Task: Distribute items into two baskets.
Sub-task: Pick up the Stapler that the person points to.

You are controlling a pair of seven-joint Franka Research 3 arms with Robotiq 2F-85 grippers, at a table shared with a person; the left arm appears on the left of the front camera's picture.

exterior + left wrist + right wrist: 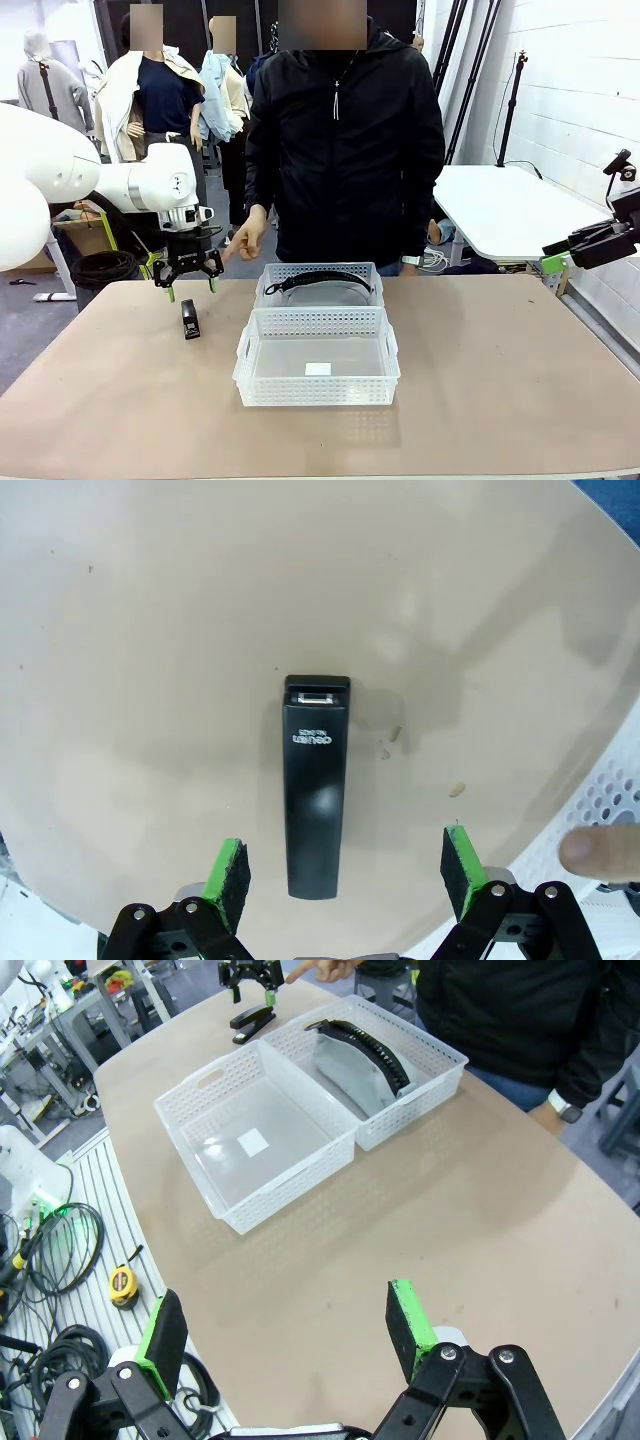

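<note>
Hovering over the black stapler (317,790), the left gripper (191,288) is held wide apart, nothing being gripped or touched; the right gripper (285,1325) is likewise spread wide, empty.

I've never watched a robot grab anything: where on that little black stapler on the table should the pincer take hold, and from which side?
Probably across its two long sides, near the middle, coming straight down from above. The stapler lies flat on the table, long and narrow, and the open left pincer hangs over it, straddling its width.
</note>
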